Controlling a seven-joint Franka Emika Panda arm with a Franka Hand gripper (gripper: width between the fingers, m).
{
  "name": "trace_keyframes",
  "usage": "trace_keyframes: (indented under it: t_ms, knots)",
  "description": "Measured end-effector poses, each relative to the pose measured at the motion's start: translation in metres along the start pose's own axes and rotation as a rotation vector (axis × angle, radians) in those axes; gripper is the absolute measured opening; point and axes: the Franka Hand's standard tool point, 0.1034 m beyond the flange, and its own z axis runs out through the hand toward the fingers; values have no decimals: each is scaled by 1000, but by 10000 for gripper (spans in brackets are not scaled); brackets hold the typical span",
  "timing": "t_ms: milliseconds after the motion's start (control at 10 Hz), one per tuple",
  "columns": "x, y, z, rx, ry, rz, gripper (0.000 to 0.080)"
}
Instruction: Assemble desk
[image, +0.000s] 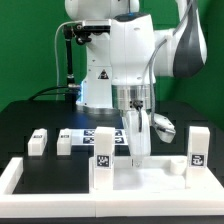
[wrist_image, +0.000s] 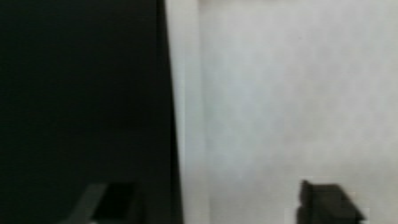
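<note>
The white Panda arm (image: 120, 60) fills the middle of the exterior view from 12 o'clock down to the centre, standing on a black table (image: 25, 115). Along the table's front runs the long low white border rail (image: 18, 178), from 8 o'clock round through 6 to 4 o'clock. Inside the rail, at about 5 o'clock, the desk's white tabletop panel (image: 155, 172) lies flat. In the wrist view this panel (wrist_image: 285, 100) is a blurred pale surface with one straight edge against the dark table. The marker board (image: 100, 134) lies flat at 9 o'clock of the gripper, just behind the panel. Two tagged white legs are loose on the table, and two stand fixed in the panel. Two small ones sit near each other at 8 o'clock of the scene, one leg (image: 38, 141) farther out and the next leg (image: 65, 143) just at its 3 o'clock. A third leg (image: 102, 158) stands upright in the panel's 9 o'clock side, and a fourth leg (image: 197, 150) stands upright in the panel's 3 o'clock side. The gripper (image: 137, 152) points straight down over the panel's rear edge. Its fingers (wrist_image: 320, 196) stand partly apart in the wrist view, one over the panel, the other over the table beyond the edge. Nothing is seen clamped between them.
</note>
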Motion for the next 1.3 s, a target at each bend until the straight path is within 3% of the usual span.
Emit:
trace_keyframes:
  t_ms: [100, 200, 300, 1300]
  knots:
    - [0, 0, 0, 0, 0, 0, 246]
    - [0, 4, 2, -12, -3, 0, 246]
    - [-1, 5, 2, -17, -5, 0, 73]
    - [0, 5, 2, -17, -4, -37, 55]
